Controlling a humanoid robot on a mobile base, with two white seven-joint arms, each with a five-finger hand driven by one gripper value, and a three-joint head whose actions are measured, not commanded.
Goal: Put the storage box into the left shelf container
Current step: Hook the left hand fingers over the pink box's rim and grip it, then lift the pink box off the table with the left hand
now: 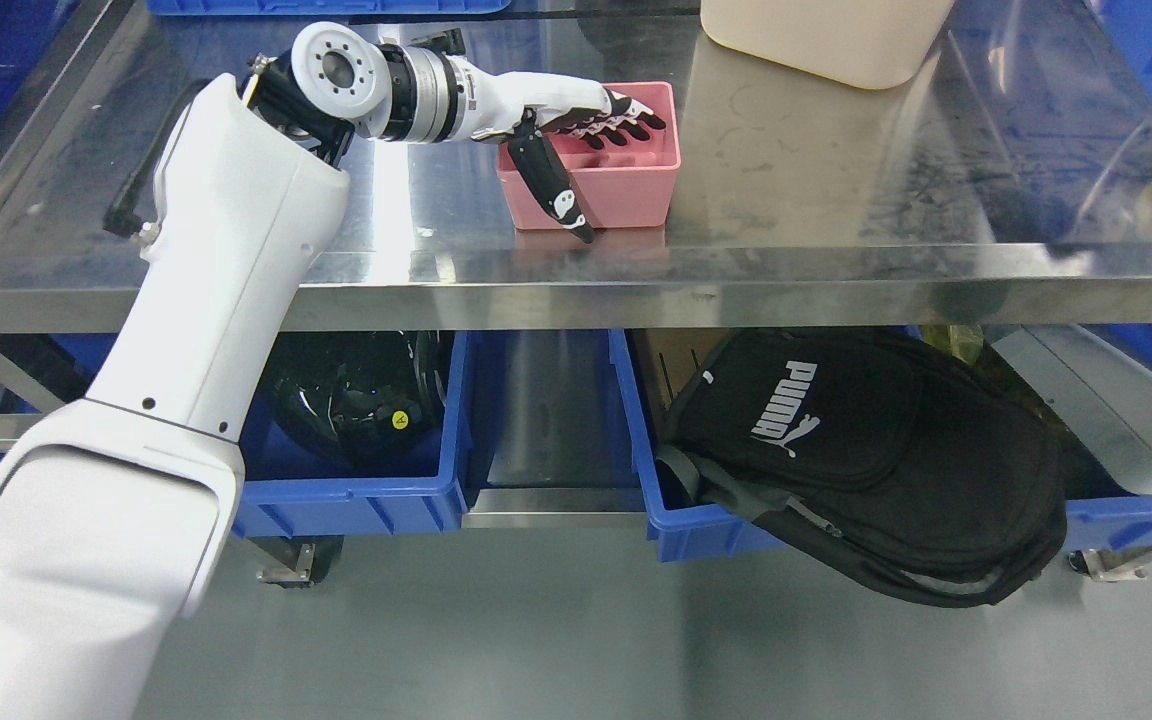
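- Grip: left hand point(576, 125) straddles the near-left wall of the small pink open-topped plastic storage box point(604, 170), four fingers point(626, 122) reaching over into its cavity and the thumb down the outer front face; closure on the wall looks loose, not a firm pinch.
- Location: box sits on the stainless steel table top point(836, 200), near its front edge.
- Risk 1: one-wall hold may let the box tilt or slip off when lifted.
- Risk 2: box close to the edge; a push instead of a lift could tip it over.
- Risk 3: left blue plastic shelf bin point(356, 505) below already holds a black helmet point(356, 395); the box may land askew.
- Counts: pink box 1; robot arms visible 1; lower blue bins 2 clearly seen; black Puma backpack point(866, 460) 1; cream tub point(816, 40) 1.
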